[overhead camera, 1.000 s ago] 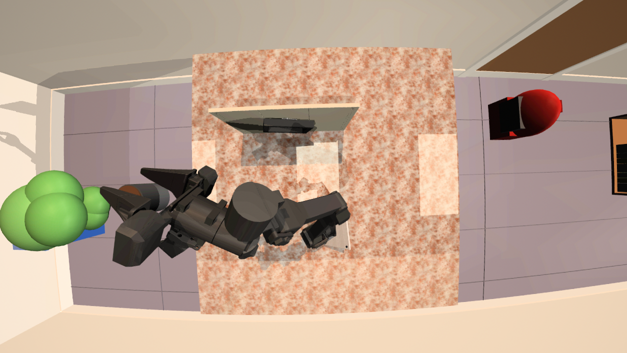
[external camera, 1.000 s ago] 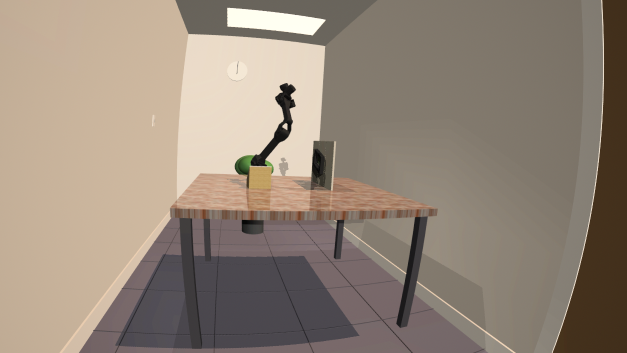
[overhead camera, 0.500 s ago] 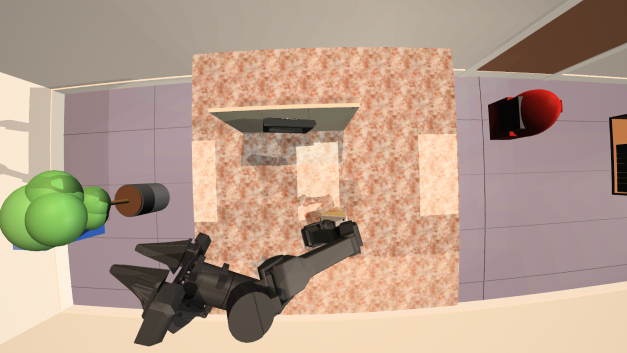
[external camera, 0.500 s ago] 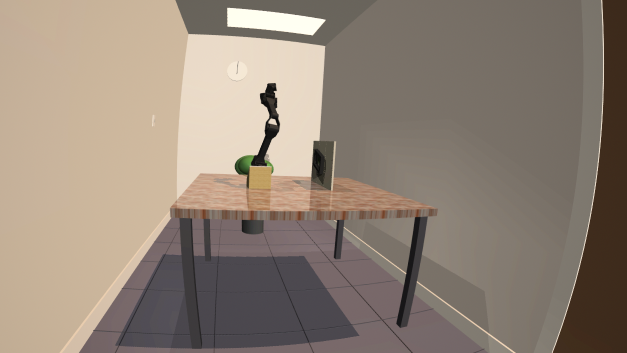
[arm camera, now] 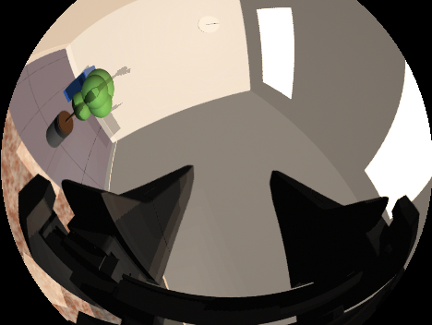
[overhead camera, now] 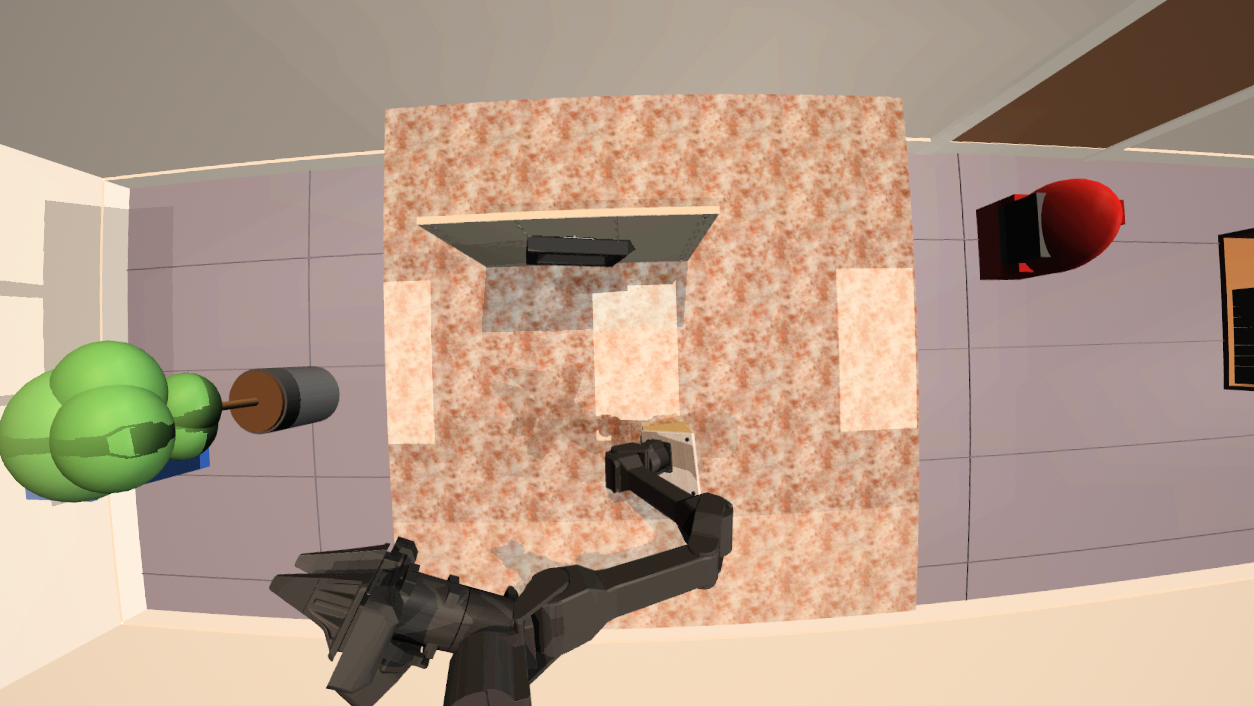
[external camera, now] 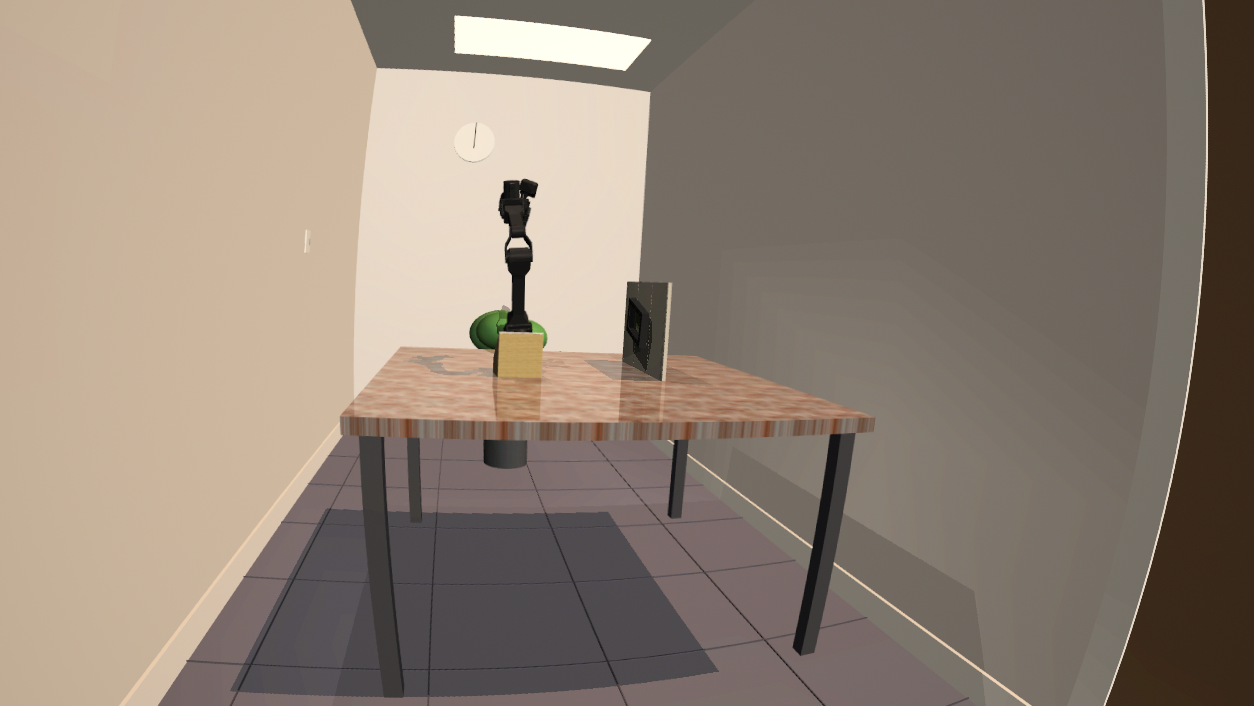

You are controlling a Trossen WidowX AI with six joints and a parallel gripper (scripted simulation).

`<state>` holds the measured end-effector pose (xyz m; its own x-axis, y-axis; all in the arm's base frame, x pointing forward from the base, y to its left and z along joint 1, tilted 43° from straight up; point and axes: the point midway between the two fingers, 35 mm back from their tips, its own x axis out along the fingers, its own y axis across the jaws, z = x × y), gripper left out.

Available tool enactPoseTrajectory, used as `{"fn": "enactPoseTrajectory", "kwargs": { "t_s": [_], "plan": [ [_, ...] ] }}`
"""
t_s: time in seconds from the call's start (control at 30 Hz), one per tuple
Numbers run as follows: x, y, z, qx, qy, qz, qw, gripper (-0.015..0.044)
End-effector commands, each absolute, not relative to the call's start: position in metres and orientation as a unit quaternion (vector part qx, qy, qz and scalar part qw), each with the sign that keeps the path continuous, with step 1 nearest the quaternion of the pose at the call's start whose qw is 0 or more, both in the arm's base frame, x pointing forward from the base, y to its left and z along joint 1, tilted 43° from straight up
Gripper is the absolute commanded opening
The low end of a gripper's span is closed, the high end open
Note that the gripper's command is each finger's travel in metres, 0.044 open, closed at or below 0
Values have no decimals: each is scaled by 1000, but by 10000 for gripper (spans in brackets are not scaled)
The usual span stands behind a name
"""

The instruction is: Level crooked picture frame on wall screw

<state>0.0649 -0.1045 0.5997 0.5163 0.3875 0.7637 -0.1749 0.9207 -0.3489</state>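
Note:
The dark picture frame [overhead camera: 574, 246] [external camera: 630, 303] hangs on the front of the upright grey panel [overhead camera: 671, 229] [external camera: 658, 302] on the table. The top camera sees it steeply from above and the exterior view nearly edge-on, so I cannot tell how far it tilts. The screw and the notched strip are hidden. My gripper [overhead camera: 285, 570] [arm camera: 233, 174] is open and empty, with a gap between its fingertips in the wrist view. It is raised high, well away from the frame, and points to the left past the table, not at the panel.
The arm's base stands on a wooden block [overhead camera: 684, 464] [external camera: 520, 355] on the speckled table [overhead camera: 772, 350] [external camera: 702, 403]. A potted plant [overhead camera: 109, 420] [arm camera: 97, 92] stands on the floor to the left. A red object [overhead camera: 1074, 223] is beyond the table's right side.

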Motion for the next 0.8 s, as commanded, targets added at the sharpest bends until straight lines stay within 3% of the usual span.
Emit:
{"fn": "enactPoseTrajectory", "kwargs": {
  "t_s": [0.0, 0.77],
  "plan": [
    [42, -44, 569, 11, -402, 248, 881, 260],
    [83, 40, 480, 315, -184, 305, 879, 260]
  ]
}}
